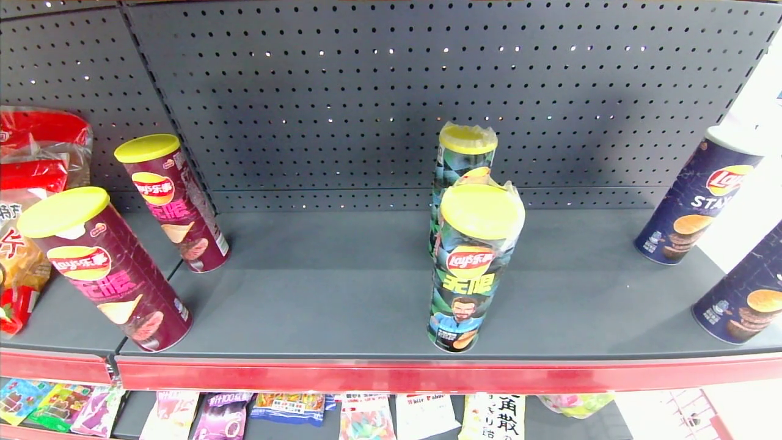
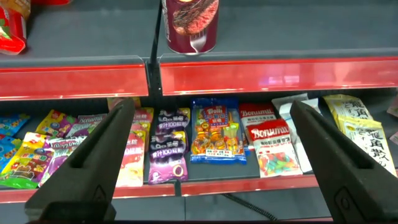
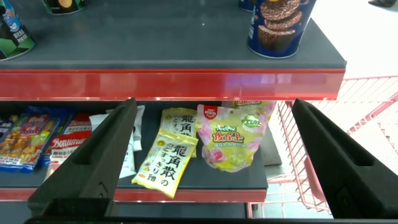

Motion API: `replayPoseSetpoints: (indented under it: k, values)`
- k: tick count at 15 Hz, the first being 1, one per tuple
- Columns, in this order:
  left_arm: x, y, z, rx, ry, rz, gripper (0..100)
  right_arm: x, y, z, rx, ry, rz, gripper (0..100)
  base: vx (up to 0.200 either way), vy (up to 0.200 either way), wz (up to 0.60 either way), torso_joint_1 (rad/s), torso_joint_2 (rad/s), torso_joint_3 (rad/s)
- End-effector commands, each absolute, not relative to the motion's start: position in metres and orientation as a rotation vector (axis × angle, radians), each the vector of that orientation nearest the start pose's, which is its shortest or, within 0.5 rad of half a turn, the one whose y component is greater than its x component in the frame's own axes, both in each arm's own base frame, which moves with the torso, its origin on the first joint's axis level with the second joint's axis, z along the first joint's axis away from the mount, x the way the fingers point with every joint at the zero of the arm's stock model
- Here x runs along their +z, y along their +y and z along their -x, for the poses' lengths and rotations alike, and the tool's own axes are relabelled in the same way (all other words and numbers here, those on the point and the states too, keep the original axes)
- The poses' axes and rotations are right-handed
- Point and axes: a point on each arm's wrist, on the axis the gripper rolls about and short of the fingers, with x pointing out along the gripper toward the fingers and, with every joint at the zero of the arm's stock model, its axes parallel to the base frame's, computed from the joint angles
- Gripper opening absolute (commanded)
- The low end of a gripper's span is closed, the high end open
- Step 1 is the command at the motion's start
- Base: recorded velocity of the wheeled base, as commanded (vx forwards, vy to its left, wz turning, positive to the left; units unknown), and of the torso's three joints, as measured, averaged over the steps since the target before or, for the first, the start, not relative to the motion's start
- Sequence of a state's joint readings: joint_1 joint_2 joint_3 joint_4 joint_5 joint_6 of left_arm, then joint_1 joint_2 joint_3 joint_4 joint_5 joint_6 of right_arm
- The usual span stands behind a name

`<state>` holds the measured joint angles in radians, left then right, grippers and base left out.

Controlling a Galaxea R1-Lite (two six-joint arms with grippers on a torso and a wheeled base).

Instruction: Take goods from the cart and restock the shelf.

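Note:
The grey shelf board carries two maroon chip cans at the left, two green-black chip cans in the middle and two navy chip cans at the right. All stand upright with lids on. My left gripper is open and holds nothing; it hangs in front of the red shelf edge, below a maroon can. My right gripper is also open with nothing in it, in front of the lower shelf, below a navy can. The red wire cart stands at the shelf's right end.
Red snack bags crowd the far left of the board. The lower shelf holds several candy bags, yellow packets and a green bag. Wide bare stretches lie between the can groups. A perforated back wall closes the rear.

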<state>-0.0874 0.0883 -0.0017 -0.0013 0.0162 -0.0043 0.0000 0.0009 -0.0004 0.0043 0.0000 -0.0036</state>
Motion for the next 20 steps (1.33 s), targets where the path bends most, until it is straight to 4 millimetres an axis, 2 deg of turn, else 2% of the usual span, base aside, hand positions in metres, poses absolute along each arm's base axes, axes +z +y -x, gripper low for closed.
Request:
replayPoseSetpoints:
  k: [1,20]
  values:
    - [0.0778,0.0018,0.0159,-0.070,0.087,0.000,100,0.0750,0.0000,0.0227,0.000,0.006,0.005,100,0.000,0.000,0.00,0.000,0.00,0.000]
    - [0.0778,0.0018,0.0159,-0.072,0.087,-0.002,100,0.0750,-0.0002,0.0227,-0.009,0.006,0.005,100,0.000,0.000,0.00,0.000,0.00,0.000]
